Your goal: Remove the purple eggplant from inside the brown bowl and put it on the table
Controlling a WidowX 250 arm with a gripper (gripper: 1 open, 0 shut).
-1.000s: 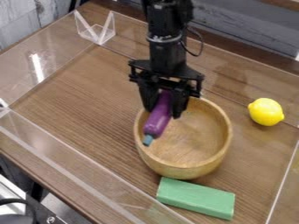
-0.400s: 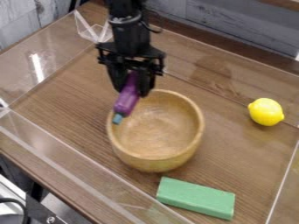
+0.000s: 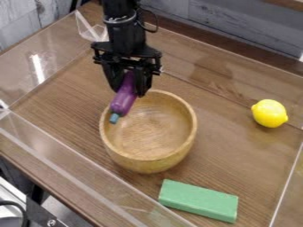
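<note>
My gripper [image 3: 128, 82] hangs from the black arm above the bowl's left rim and is shut on the purple eggplant [image 3: 122, 100]. The eggplant dangles tilted, its greenish lower end at the rim's far-left edge; I cannot tell whether it touches the rim. Below and to the right sits the brown bowl [image 3: 173, 156], round and wooden, its inside bare. The table [image 3: 66, 102] is brown wood grain.
A yellow lemon [image 3: 270, 113] lies at the right. A flat green sponge block [image 3: 199, 199] rests near the front edge. Low clear acrylic walls [image 3: 48, 53] border the tabletop, with a clear stand [image 3: 95, 27] at the back left.
The gripper has carried the eggplant left, still at the bowl's left rim. The bowl itself has slid left across the table too.
</note>
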